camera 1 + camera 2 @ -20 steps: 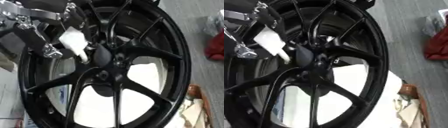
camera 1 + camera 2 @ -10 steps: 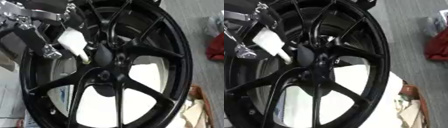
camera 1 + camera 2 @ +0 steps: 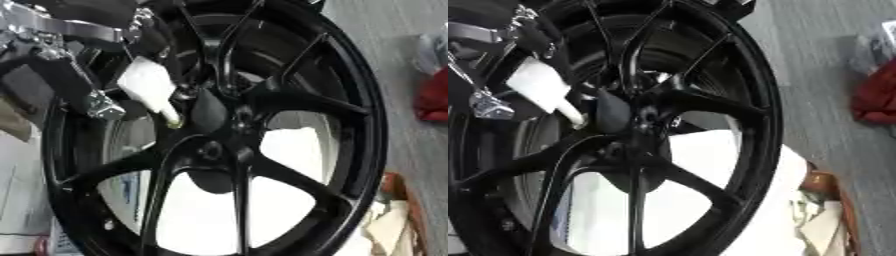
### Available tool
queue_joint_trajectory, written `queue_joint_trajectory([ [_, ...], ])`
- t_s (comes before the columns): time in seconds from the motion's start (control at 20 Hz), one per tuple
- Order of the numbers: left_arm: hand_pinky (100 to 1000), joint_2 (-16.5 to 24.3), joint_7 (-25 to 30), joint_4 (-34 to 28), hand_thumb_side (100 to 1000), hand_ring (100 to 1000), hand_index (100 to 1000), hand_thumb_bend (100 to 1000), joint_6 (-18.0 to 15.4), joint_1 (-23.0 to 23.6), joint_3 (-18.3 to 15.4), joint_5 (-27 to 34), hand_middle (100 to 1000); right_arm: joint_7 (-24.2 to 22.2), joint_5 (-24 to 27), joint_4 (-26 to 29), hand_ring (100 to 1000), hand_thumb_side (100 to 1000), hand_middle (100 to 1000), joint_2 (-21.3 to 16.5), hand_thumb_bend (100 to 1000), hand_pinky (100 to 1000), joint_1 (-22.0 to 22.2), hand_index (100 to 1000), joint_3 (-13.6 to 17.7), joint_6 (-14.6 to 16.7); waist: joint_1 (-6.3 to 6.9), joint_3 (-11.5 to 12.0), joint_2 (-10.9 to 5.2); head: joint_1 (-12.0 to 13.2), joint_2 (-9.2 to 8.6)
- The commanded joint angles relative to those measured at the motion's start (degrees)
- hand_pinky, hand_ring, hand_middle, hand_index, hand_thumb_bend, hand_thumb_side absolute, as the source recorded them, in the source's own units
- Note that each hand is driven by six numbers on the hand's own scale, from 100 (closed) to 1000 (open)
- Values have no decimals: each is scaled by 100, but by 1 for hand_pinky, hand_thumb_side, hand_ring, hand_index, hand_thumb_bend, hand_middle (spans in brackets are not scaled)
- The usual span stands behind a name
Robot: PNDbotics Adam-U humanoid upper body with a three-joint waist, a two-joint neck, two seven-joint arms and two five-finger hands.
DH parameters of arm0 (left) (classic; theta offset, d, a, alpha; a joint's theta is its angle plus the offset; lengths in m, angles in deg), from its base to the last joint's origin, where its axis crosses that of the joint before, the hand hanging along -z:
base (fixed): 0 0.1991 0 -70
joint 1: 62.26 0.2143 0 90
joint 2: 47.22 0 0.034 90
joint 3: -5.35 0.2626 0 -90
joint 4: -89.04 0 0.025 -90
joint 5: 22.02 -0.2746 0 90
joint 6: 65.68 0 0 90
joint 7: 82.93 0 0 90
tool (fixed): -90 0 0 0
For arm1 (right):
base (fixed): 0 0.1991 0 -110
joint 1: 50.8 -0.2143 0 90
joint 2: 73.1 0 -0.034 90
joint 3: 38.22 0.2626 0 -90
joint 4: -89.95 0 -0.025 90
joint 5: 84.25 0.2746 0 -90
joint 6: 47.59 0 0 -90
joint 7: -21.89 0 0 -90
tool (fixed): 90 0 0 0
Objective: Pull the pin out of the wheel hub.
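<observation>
Yellowish pin tip (image 3: 175, 121) visible only through left eye; left hand (image 3: 83, 75) upper left, white-handled pin between its dark fingers (image 3: 147, 87) reaching the wheel (image 3: 350, 100) hub (image 3: 214, 112), grip unclear.

A grey floor (image 3: 815, 60) runs along the right side. On it, near the right edge, lies something red (image 3: 433, 97), with a pale object (image 3: 430, 50) just above it. Lower right sits an orange-brown thing (image 3: 820, 185) beside crumpled cream material (image 3: 385, 230). White surface (image 3: 754, 220) shows beneath.
</observation>
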Motion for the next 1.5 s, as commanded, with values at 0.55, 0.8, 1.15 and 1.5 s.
queue_joint_trajectory([
  [0.55, 675, 254, 364, -221, 141, 430, 254, 100, -238, -122, -359, 145, 200, 84, 22, 70, 826, 608, 816, -104, 100, 478, 52, 785, 59, 91, 14, 59, -222, 52, -9],
  [0.8, 677, 259, 364, -281, 148, 425, 247, 100, -178, -211, -573, 345, 202, 86, 19, 70, 826, 608, 816, -125, 100, 479, 56, 785, 72, 88, 33, 73, -251, 63, 2],
  [1.15, 680, 494, 178, -411, 161, 418, 258, 100, 107, -213, -1283, 1014, 200, 95, -32, 70, 825, 604, 815, -131, 100, 481, 108, 786, 109, 129, 7, 155, -282, 31, 68],
  [1.5, 686, 1140, -801, -24, 202, 404, 260, 100, 371, 453, -2294, 1522, 185, 100, -83, 70, 825, 602, 814, -91, 100, 484, 187, 787, 200, 167, -29, 276, -315, -65, 157],
])
